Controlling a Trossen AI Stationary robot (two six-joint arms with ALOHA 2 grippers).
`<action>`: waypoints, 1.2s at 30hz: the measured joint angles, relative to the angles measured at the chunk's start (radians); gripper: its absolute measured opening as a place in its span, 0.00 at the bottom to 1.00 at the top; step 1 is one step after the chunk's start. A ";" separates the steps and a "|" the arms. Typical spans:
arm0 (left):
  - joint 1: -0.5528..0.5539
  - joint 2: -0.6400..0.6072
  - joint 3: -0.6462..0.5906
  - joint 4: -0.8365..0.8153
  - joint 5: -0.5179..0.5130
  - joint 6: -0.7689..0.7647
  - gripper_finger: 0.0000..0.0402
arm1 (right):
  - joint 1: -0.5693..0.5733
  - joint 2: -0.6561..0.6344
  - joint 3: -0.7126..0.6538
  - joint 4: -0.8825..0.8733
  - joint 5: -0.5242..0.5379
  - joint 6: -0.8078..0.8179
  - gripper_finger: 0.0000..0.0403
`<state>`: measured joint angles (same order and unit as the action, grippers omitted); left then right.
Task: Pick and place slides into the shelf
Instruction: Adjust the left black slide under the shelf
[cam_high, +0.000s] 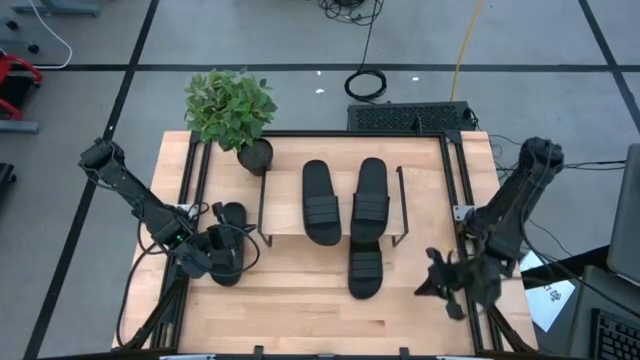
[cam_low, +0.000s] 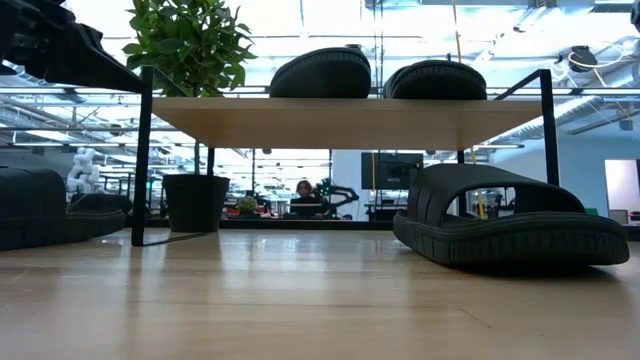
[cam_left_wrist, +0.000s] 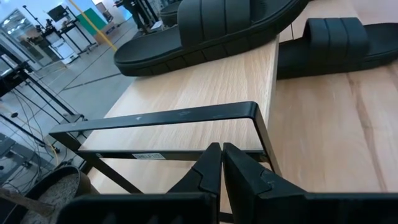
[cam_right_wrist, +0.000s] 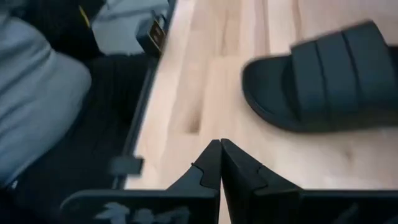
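The shelf (cam_high: 280, 222) stands mid-table on black wire legs, with two black slides (cam_high: 321, 200) (cam_high: 371, 195) lying side by side on its board. A third slide (cam_high: 365, 264) lies flat on the table at the shelf's near edge, its far end under the board. The fourth slide (cam_high: 231, 222) lies on the table left of the shelf. My left gripper (cam_high: 240, 255) hovers shut above that slide's middle, facing the shelf's wire leg (cam_left_wrist: 186, 115). My right gripper (cam_high: 425, 285) is shut above the table's near right, pointing toward the third slide (cam_right_wrist: 323, 81).
A potted plant (cam_high: 235, 110) stands at the far left, just beyond the shelf's left end. Black rails (cam_high: 455, 180) run along the table's sides. Bare wood (cam_high: 300, 310) lies along the near edge. In the low view a person (cam_low: 303, 190) sits in the room beyond the table.
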<state>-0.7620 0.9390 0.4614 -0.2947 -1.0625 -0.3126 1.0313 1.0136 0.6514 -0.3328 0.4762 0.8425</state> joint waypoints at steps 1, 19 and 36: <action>0.000 0.000 0.000 0.000 0.000 0.000 0.05 | 0.032 0.027 0.000 0.031 0.048 0.013 0.00; 0.000 0.000 0.000 0.007 -0.012 0.003 0.05 | 0.078 0.530 -0.001 0.517 0.309 0.039 0.00; 0.000 0.000 0.000 0.004 -0.039 0.023 0.05 | -0.086 0.814 -0.001 0.990 0.177 -0.108 0.00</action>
<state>-0.7620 0.9394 0.4614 -0.2905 -1.1019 -0.2893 0.9457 1.8278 0.6506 0.6575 0.6533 0.7349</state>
